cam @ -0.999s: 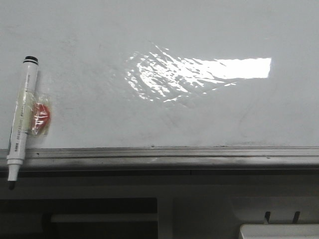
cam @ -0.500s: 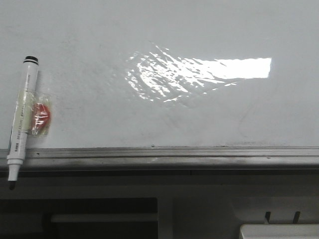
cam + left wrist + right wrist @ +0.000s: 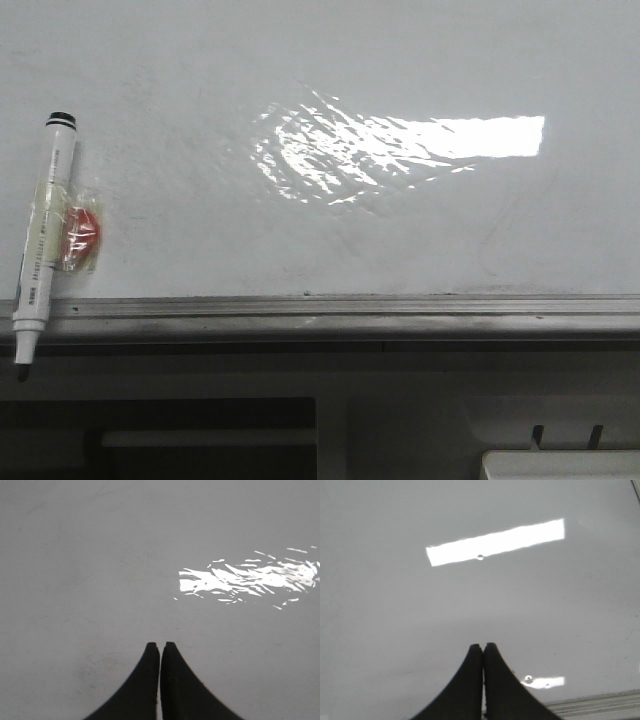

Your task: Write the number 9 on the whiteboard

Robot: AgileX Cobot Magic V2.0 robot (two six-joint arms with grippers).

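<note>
Whiteboard: the large glossy white-grey whiteboard [image 3: 330, 230] fills most of the front view, bare of any marker line, so no number 9 is written on it; only faint smudges and a bright glare patch [image 3: 400, 150] right of centre.
Near edge: a grey metal rail [image 3: 340, 308] runs the full width along the board's near side.
Marker: a white-barrelled marker with a black cap [image 3: 40, 245] lies at the far left, nearly upright in the view; its dark tip end overhangs the rail.
Red item: a small red object in clear wrap [image 3: 80, 235] sits touching the marker's right side.
Open room: board surface right of the marker is unoccupied.
Left pincer [image 3: 160, 647]: black fingers pressed together, holding nothing, above plain board.
Right pincer [image 3: 483, 647]: fingers closed together, empty, near the rail.
White box: a rounded corner [image 3: 560, 465] shows bottom right, below the board.
</note>
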